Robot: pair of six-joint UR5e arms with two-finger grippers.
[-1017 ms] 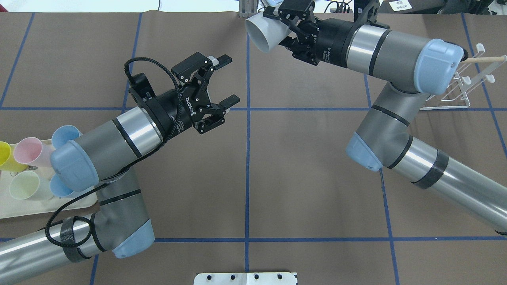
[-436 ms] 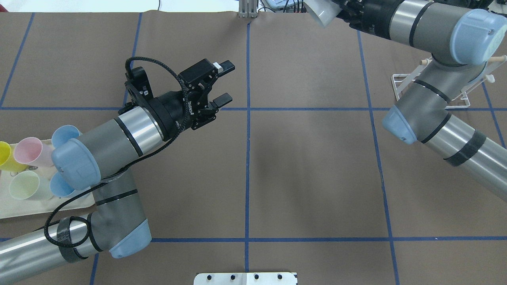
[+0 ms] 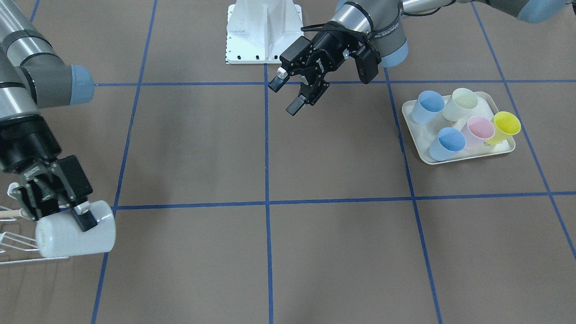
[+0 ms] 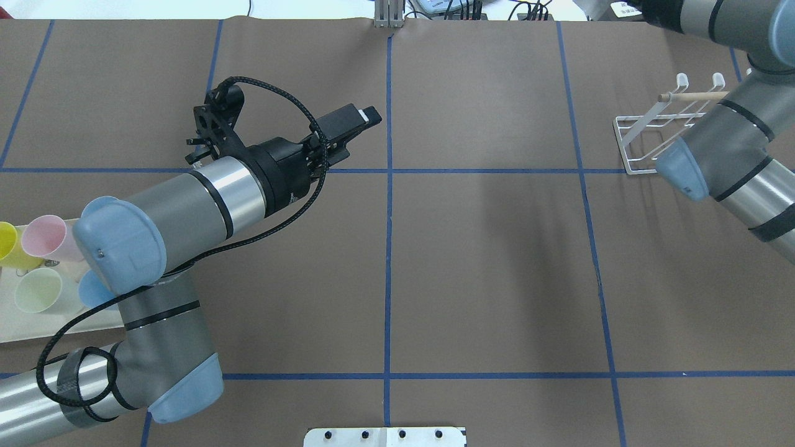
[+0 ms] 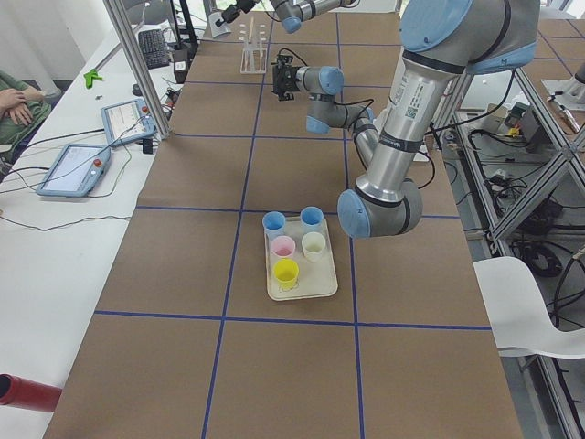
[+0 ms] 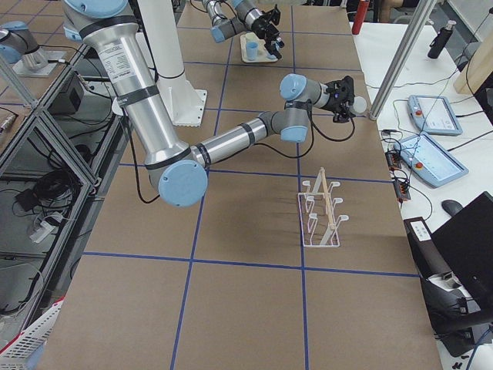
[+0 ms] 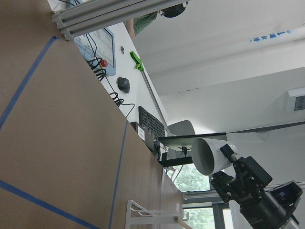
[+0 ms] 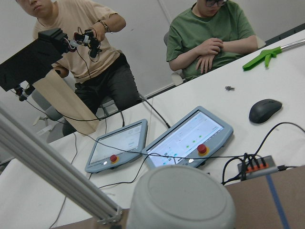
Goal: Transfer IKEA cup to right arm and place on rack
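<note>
The white IKEA cup (image 3: 58, 240) hangs on its side above the table's far right part, with my right gripper (image 3: 78, 216) shut on its base end. The white wire rack (image 3: 13, 245) with its wooden dowel stands right beside and partly behind the cup. In the overhead view the rack (image 4: 652, 133) shows, partly behind the right arm, while cup and right gripper are out of frame. The left wrist view shows the cup (image 7: 209, 155) mouth-on, high above the rack (image 7: 152, 217). My left gripper (image 3: 283, 96) is open and empty near the table's middle line.
A cream tray (image 3: 423, 155) with several coloured cups sits on the left side. Control tablets (image 8: 157, 143), a mouse and cables lie on the white bench past the far edge, where two people sit. The robot's white base (image 3: 263, 31) stands at the near edge.
The right arm has swung the cup rightward out of the overhead view, uncovering the rack. The left wrist has rolled so its fingers show edge-on, still open.
</note>
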